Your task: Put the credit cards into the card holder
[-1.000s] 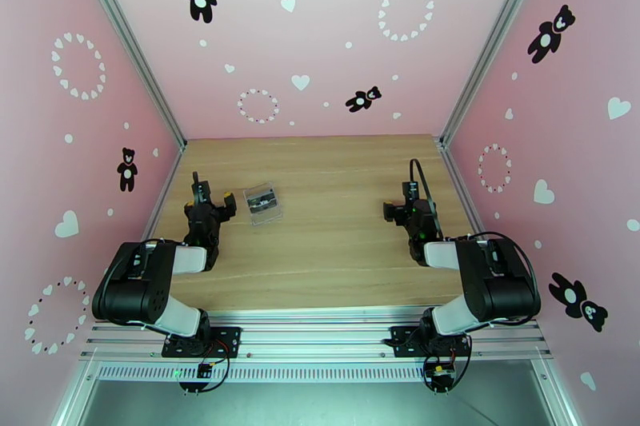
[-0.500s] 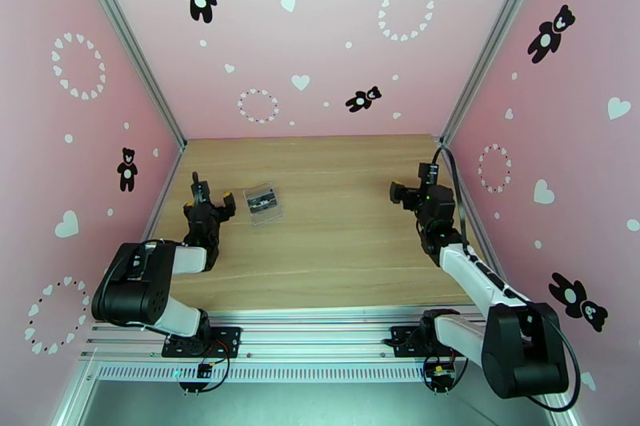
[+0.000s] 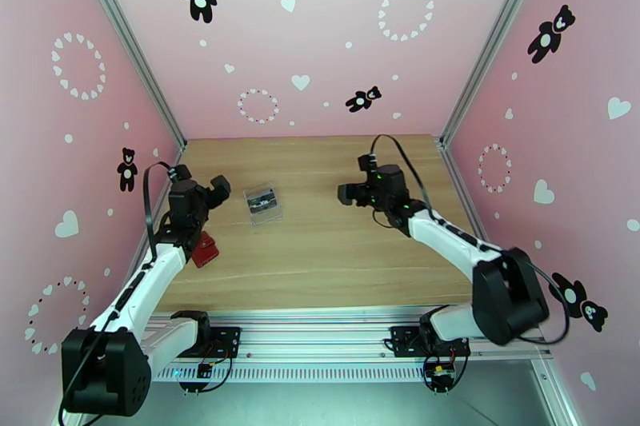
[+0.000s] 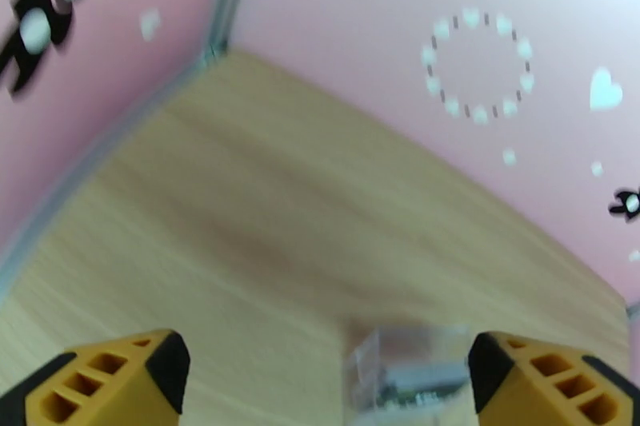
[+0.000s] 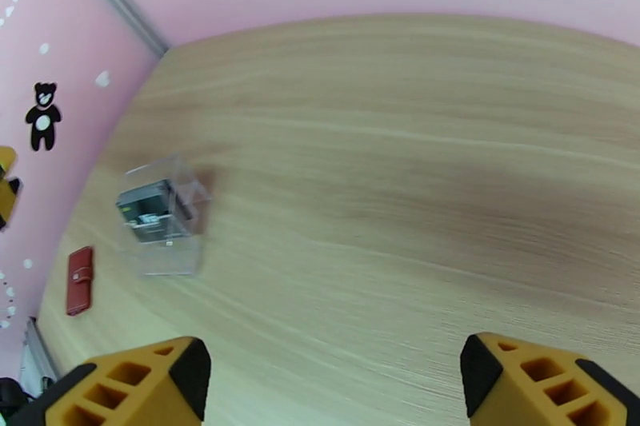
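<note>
**Both grippers apart, cards not in holder**

Left gripper [image 4: 326, 372]: jaws wide apart, empty. The red holder [image 3: 205, 249] lies closed on the desk [image 3: 336, 260] near its left edge. Dark cards [image 5: 148, 212] sit inside a clear box [image 3: 263, 205], apart from the holder. Right gripper [image 5: 332, 376]: jaws apart, empty.

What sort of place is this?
Most likely a robot test booth, not a home: a wooden table boxed in by pink walls with bear and heart stickers, aluminium frame rails, and a left arm and right arm bolted at its near edge.
</note>
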{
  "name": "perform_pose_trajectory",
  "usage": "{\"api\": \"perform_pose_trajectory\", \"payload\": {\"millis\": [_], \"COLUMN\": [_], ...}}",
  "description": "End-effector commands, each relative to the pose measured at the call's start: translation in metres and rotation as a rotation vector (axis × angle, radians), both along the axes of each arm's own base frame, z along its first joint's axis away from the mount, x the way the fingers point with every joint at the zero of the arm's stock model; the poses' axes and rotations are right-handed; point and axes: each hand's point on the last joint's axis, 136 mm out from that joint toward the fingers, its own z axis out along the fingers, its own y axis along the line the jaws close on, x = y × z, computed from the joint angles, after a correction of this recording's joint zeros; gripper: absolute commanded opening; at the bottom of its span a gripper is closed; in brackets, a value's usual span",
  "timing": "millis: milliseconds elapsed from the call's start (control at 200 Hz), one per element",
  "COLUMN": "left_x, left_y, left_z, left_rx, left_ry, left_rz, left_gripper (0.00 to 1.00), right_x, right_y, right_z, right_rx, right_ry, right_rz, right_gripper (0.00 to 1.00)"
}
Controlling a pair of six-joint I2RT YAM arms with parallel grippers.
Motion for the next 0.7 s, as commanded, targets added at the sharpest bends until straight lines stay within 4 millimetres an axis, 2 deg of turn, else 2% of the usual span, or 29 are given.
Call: {"api": "perform_pose_trajectory", "payload": {"millis": [0, 155, 350, 415, 505, 540, 641, 656, 696], "left_x": [-0.019, -0.008, 0.012, 0.021, 0.035, 0.04, 0.048, 0.055, 0.061], "left_y": [-0.042, -0.051, -0.052, -0.053, -0.059, -0.059, -0.06, -0.059, -0.06], "left_z": [-0.053, -0.068, -0.072, -0.077, -0.081, -0.083, -0.091, -0.084, -0.084], "left_rx": [-0.261, -0.306, -0.321, -0.341, -0.37, -0.377, -0.378, -0.374, -0.374], "left_ry": [0.201, 0.257, 0.249, 0.261, 0.262, 0.26, 0.269, 0.25, 0.247], "left_rz": [-0.116, -0.142, -0.152, -0.16, -0.186, -0.186, -0.186, -0.189, -0.194], "left_gripper": [0.97, 0.89, 0.82, 0.78, 0.72, 0.71, 0.7, 0.7, 0.7], "right_x": [-0.008, 0.001, 0.009, 0.014, 0.024, 0.026, 0.033, 0.033, 0.032], "right_y": [0.035, 0.079, 0.135, 0.145, 0.157, 0.16, 0.167, 0.169, 0.174], "right_z": [-0.041, -0.078, -0.102, -0.11, -0.119, -0.123, -0.129, -0.13, -0.133], "right_rx": [-0.028, -0.144, -0.143, -0.159, -0.141, -0.137, -0.118, -0.112, -0.1], "right_ry": [0.21, 0.312, 0.374, 0.389, 0.402, 0.409, 0.425, 0.43, 0.442], "right_rz": [0.046, 0.074, 0.145, 0.14, 0.119, 0.107, 0.095, 0.098, 0.109], "right_gripper": [0.8, 0.71, 0.58, 0.51, 0.27, 0.23, 0.2, 0.19, 0.18]}}
